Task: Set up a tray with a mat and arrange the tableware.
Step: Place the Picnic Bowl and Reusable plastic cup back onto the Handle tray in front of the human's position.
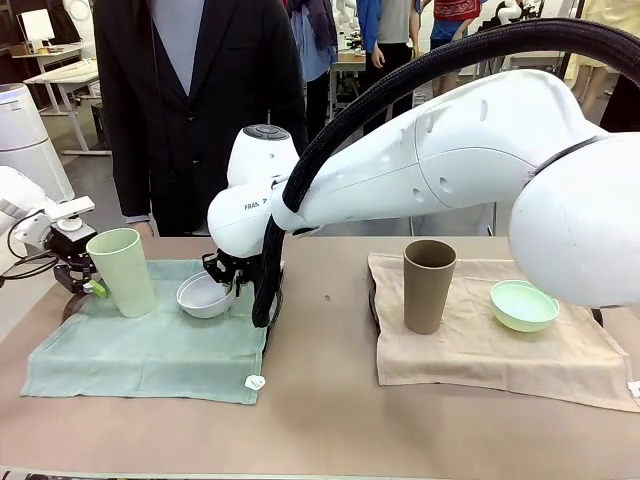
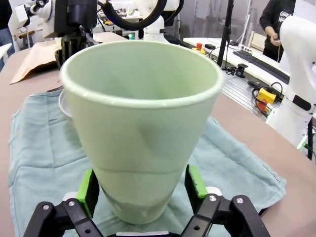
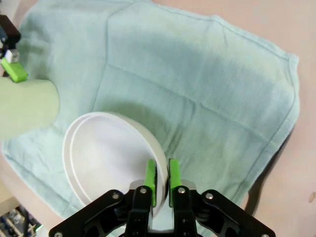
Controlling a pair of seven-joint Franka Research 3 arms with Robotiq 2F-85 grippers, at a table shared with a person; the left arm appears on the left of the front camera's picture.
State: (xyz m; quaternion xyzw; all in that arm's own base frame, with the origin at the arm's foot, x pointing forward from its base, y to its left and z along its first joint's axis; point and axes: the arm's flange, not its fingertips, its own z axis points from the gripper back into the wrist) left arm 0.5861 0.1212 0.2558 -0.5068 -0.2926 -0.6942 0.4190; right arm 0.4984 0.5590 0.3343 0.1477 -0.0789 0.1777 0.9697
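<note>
Right gripper is pinching the white bowl by its rim, one pad inside, one outside, the bowl tipping on the green mat. Left gripper is straddling the pale green cup, pads just beside its base; contact is hard to call. The right arm is blocking part of the mat's far edge. Off on the beige mat, taupe cup and mint bowl are standing apart, with bare table along the near edge.
</note>
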